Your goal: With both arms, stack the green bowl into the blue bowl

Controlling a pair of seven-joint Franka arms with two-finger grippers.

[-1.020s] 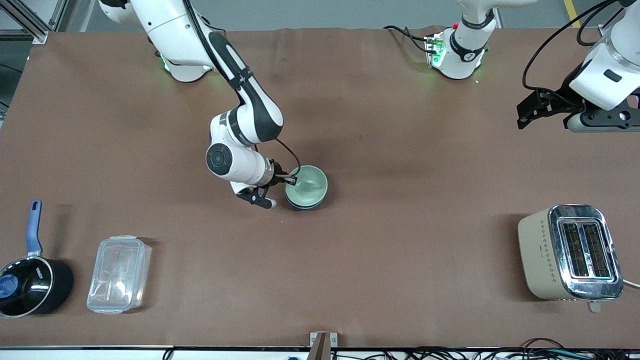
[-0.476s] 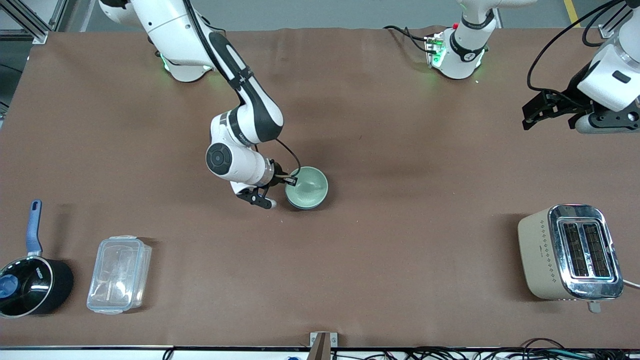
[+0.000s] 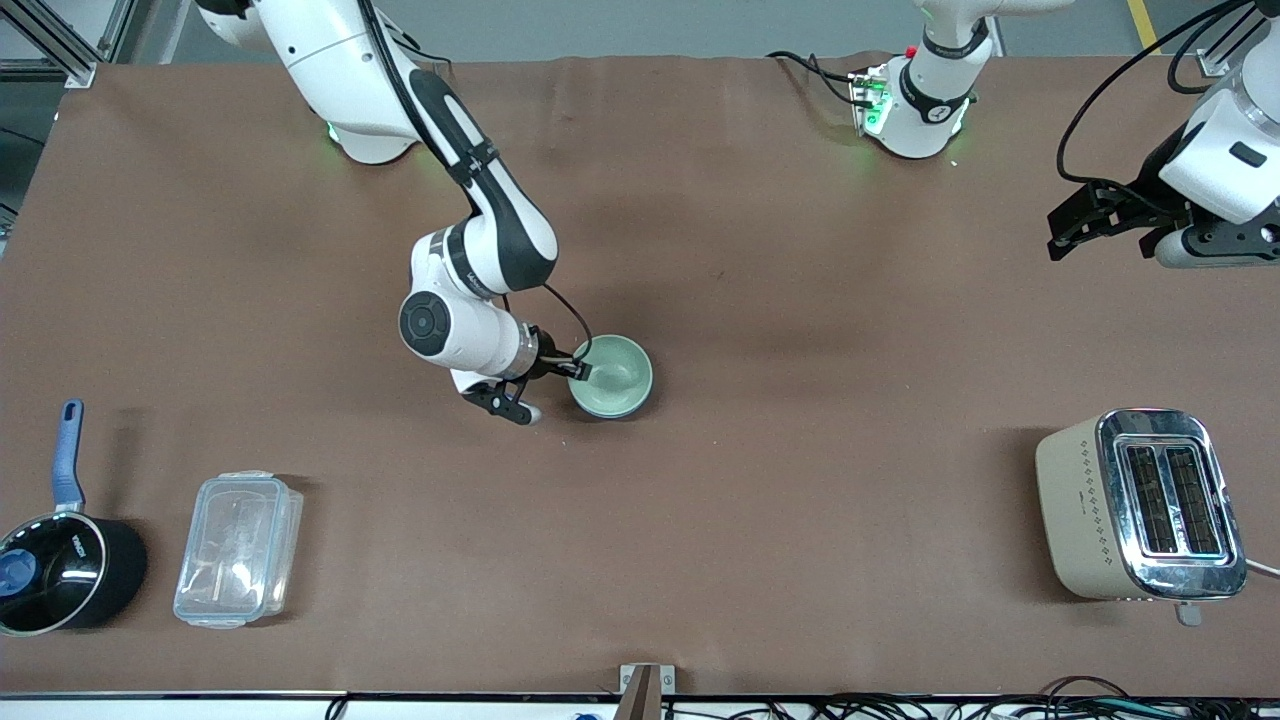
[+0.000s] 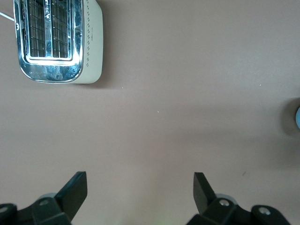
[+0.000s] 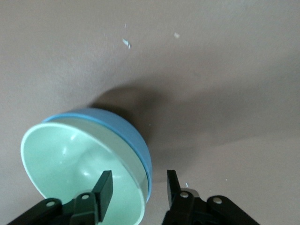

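The green bowl (image 3: 612,376) sits nested inside the blue bowl (image 5: 126,129) at the middle of the table. A broad blue band shows beside it in the right wrist view, where the green bowl (image 5: 65,159) fills the blue one. My right gripper (image 3: 575,375) is low at the rim on the side toward the right arm's end. It is open (image 5: 136,185), with one finger inside the green bowl and one outside the blue wall, touching neither. My left gripper (image 3: 1075,225) hangs open and empty (image 4: 140,185) high over the left arm's end of the table.
A cream and chrome toaster (image 3: 1140,505) stands near the front camera at the left arm's end and shows in the left wrist view (image 4: 58,40). A clear plastic box (image 3: 238,548) and a black saucepan with a blue handle (image 3: 60,565) lie at the right arm's end.
The green bowl has settled lower into the blue bowl, so less blue shows. My right arm shifted slightly toward its own end. My left gripper drifted a little toward the table's end.
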